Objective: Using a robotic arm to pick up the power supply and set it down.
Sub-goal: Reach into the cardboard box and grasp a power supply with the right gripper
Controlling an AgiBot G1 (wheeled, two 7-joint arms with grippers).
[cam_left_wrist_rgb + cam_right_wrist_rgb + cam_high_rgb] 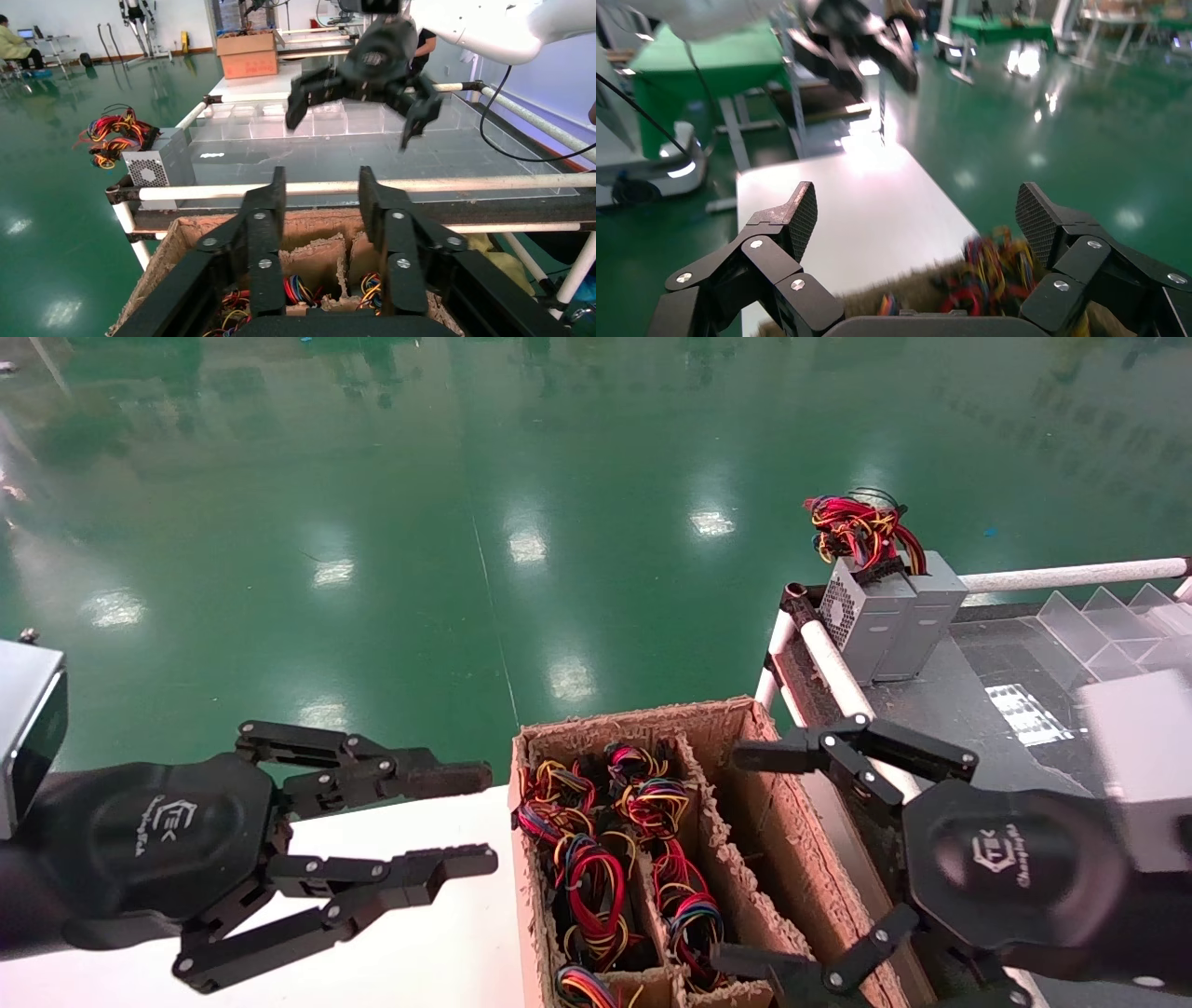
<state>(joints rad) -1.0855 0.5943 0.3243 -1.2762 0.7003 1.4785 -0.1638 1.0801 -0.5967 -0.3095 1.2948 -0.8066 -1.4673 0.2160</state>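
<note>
The right gripper (745, 859) hangs over the right side of the cardboard box (792, 831), its rounded palm toward the head camera and its two fingers reaching leftward. One fingertip (759, 758) sits above the box's far right corner and the other (736, 960) lies low near the box's near edge, so the jaws are spread very wide with nothing between them. Its wrist view looks down past both ribbed pads (801, 217) onto a blurred tangle of coloured wires (993, 270) in the box, and I cannot tell from that view whether the pads touch anything.

The left gripper (470, 820) is held level over the white table (438, 943), just left of the box, fingers pointing right toward it. Its jaws stand moderately apart and empty, the far finger (438, 777) above the table's edge and the near one (447, 868) over the white top.

The box is divided by ragged cardboard walls, and the left compartments are packed with looped wire bundles (596, 887). The power supply (885, 612) stands upright on the dark bench (941, 696) to the right, well apart from both grippers, right by the white rail (833, 672), its perforated grille facing left and its wire bundle (861, 528) bunched on top
</note>
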